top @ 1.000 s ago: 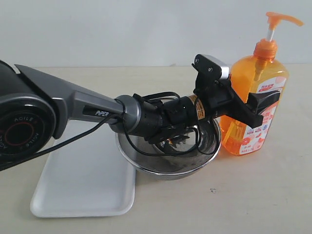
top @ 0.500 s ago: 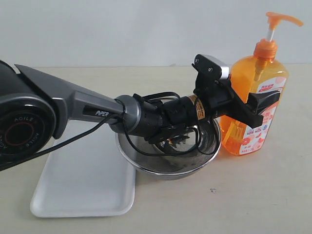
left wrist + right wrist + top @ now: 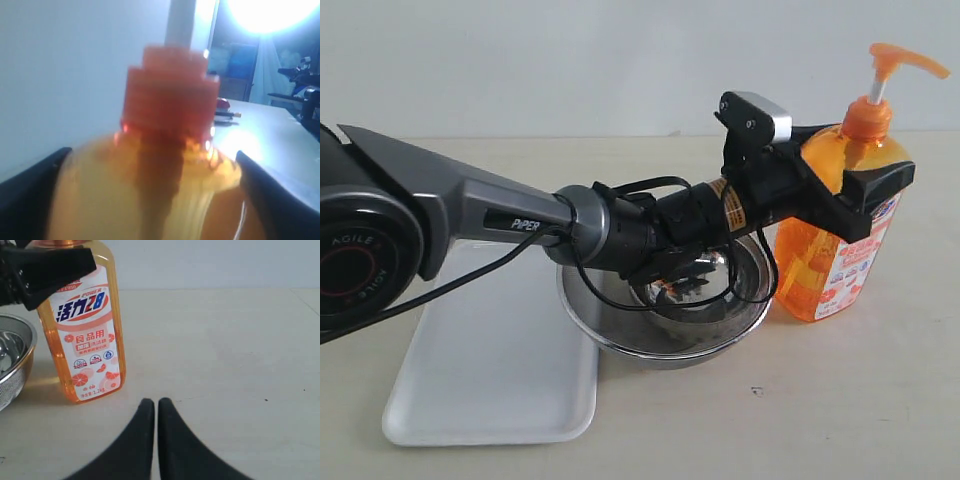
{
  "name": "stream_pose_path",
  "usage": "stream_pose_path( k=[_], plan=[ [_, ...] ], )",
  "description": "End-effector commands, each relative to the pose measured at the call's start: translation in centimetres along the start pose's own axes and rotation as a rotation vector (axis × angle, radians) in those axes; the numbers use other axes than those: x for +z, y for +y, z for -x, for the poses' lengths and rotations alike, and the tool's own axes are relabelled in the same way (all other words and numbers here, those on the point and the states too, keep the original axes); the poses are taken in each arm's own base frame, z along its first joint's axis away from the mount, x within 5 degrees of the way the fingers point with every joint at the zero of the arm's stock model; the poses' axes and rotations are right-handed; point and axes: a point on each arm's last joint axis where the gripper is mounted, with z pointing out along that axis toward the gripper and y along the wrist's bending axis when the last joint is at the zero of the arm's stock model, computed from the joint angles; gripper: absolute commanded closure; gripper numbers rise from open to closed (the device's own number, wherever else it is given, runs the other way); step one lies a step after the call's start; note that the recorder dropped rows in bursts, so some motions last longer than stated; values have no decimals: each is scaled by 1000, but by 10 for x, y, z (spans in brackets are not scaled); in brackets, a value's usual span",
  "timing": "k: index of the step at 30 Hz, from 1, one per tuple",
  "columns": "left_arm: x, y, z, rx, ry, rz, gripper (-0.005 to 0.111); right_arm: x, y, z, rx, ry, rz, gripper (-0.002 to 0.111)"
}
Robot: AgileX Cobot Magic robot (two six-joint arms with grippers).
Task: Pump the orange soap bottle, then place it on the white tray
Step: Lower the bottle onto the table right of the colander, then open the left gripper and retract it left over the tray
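Orange soap bottle [image 3: 825,275] stands upright on the beige tabletop [image 3: 840,410], at the right of the exterior view, with its base on the surface. Pump head [image 3: 905,58] is up on its white stem, spout pointing right. The label faces the camera. The right wrist view shows blue lettering on white and orange.

Left gripper [image 3: 152,155] sits at the bottle's shoulder, just under the orange collar. Jaws are apart. One black finger [image 3: 860,192] lies across the front of the shoulder; the other is behind the bottle, hidden in the exterior view. The left wrist view is blurred but shows both fingers flanking the shoulder, close against the plastic. Whether they press on it or stand just clear, cannot tell.

Left arm [image 3: 470,215], grey, comes in from the left edge and passes above the steel mesh bowl [image 3: 665,352]. A black cable [image 3: 620,190] loops off the wrist over the bowl.

The bowl sits between tray and bottle. The bottle is just beside the bowl's right rim. The tray's right edge meets the bowl's left rim, but contact is not clear.

White tray [image 3: 490,400] lies flat at lower left, partly beneath the arm and well apart from the bottle.

Right gripper [image 3: 156,405] has its jaws together, with only a hairline slit between the black fingers. It is well above the tabletop, pointing past the bottle's base, near it but not touching.
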Motion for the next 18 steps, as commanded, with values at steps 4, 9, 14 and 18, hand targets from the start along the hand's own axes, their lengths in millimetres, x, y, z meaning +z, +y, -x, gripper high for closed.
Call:
stream_pose_path(
  k=[4, 9, 14, 18],
  plan=[
    [3, -2, 11, -9, -44, -5, 27, 0, 0, 1, -4, -16, -1, 108],
    [3, -2, 11, -9, -44, -5, 27, 0, 0, 1, -4, -16, -1, 108],
    [3, -4, 16, -14, -51, -11, 27, 0, 0, 1, -4, -16, -1, 108],
    [4, -4, 25, -12, -31, -20, 27, 0, 0, 1, -4, -16, -1, 108]
  ],
)
